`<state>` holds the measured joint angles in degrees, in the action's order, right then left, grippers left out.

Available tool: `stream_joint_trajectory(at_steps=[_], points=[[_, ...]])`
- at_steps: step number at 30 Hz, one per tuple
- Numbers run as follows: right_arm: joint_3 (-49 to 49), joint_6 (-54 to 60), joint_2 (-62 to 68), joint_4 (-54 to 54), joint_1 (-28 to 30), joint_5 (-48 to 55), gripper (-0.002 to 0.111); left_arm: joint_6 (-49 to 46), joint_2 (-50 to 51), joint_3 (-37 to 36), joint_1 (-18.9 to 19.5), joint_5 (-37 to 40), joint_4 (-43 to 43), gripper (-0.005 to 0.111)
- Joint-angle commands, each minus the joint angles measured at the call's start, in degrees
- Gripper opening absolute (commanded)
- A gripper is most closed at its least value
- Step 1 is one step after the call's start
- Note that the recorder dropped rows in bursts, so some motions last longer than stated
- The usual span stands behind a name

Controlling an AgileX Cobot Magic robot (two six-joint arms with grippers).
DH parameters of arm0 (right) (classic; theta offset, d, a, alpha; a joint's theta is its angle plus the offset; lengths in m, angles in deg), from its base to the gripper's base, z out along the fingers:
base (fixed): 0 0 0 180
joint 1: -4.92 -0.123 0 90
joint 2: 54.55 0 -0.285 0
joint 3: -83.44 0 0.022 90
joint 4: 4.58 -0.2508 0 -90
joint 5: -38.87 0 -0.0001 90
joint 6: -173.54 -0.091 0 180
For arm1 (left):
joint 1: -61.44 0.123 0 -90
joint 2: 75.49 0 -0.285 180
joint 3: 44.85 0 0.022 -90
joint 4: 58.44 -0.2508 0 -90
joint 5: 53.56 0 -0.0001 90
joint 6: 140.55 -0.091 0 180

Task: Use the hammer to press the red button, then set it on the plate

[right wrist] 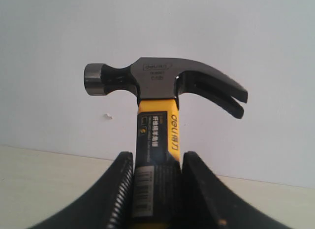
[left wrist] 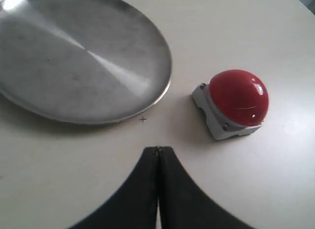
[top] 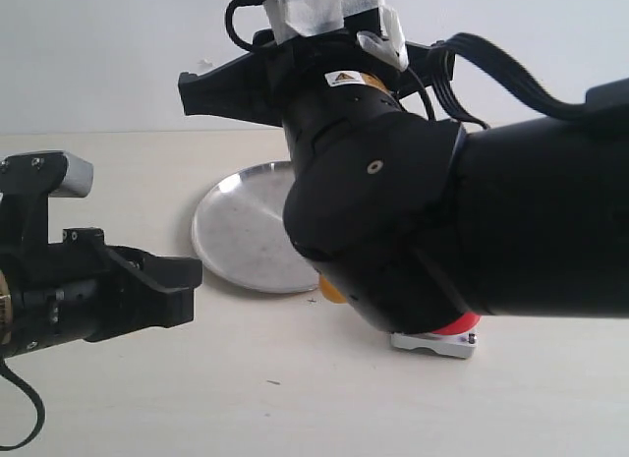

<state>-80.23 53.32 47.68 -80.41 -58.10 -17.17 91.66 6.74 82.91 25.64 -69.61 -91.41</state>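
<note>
The round shallow silver metal plate (left wrist: 74, 56) lies just beside the glossy red dome button (left wrist: 238, 96) on its grey square base, probably so the drop-off is short. The small claw hammer (right wrist: 157, 81), dark head, black-and-yellow handle, stands head-up high above the table, the right gripper (right wrist: 157, 162) clamped on its handle, leaving the head free to strike. The left gripper (left wrist: 158, 157), pinched closed on nothing, hangs away from the button, apparently out of the way.

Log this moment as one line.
right gripper: shut on hammer, by handle | left gripper: shut, empty | red button: beside plate, not touching
</note>
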Motion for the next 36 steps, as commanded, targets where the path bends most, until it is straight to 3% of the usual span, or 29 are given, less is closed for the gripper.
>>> stream_joint_trajectory(at_steps=[1, 3, 8, 10, 15, 20, 23, 24, 25, 28, 30, 36], points=[[-0.77, 0.53, -0.85, 2.67, 0.02, -2.75, 0.0, 3.33, 3.91, 0.44, 3.02, -15.13, -10.7, 0.0], [-0.77, 1.6, -0.85, 2.56, 0.02, -2.62, 0.0, 5.65, 6.14, 1.59, 4.69, -16.69, -14.94, 0.0], [-0.77, 6.06, -0.85, 2.41, 0.02, -2.62, 0.0, 13.71, 10.7, 5.64, 6.06, 4.83, -22.81, 0.0], [-0.77, 6.17, -0.85, 2.55, 0.02, -2.62, 0.0, 14.24, 11.62, 6.02, 6.06, 5.73, -24.18, 0.0], [-0.77, 4.38, -0.85, 2.96, 0.02, -2.62, 0.0, 15.95, 12.18, 6.02, 6.2, -16.53, -25.75, 0.0], [-0.68, 4.38, -0.85, 0.87, 0.02, -6.59, 0.0, 24.9, 12.18, 6.02, 11.05, -33.1, -21.89, 0.001], [-0.68, 4.48, -0.85, 0.73, 0.02, -6.52, 0.0, 30.24, 12.27, 5.88, 13.65, -39.34, -23.44, 0.013], [-0.68, 4.06, -0.85, 0.73, 0.02, -5.96, 0.0, 31.84, 12.27, 5.88, 14.21, -41.97, -23.59, 0.02], [-0.68, 2.4, -0.75, 0.73, 0.02, -4.5, 0.0, 33.03, 12.27, 5.88, 14.87, -46.38, -23.15, 0.035], [-0.68, -1.89, -0.75, 0.82, 0.02, -2.96, 0.0, 33.59, 12.27, 5.88, 14.59, -43.42, -22.48, 0.067], [-0.68, -4.39, -0.75, 1.6, 0.02, 1.54, 0.0, 33.85, 12.27, 5.88, 14.59, -42.56, -22.98, 0.079], [-0.68, -8.96, -0.42, 5.44, 0.02, 1.09, 0.0, 33.41, 12.27, 5.88, 14.59, -41.8, -19.78, 0.081]])
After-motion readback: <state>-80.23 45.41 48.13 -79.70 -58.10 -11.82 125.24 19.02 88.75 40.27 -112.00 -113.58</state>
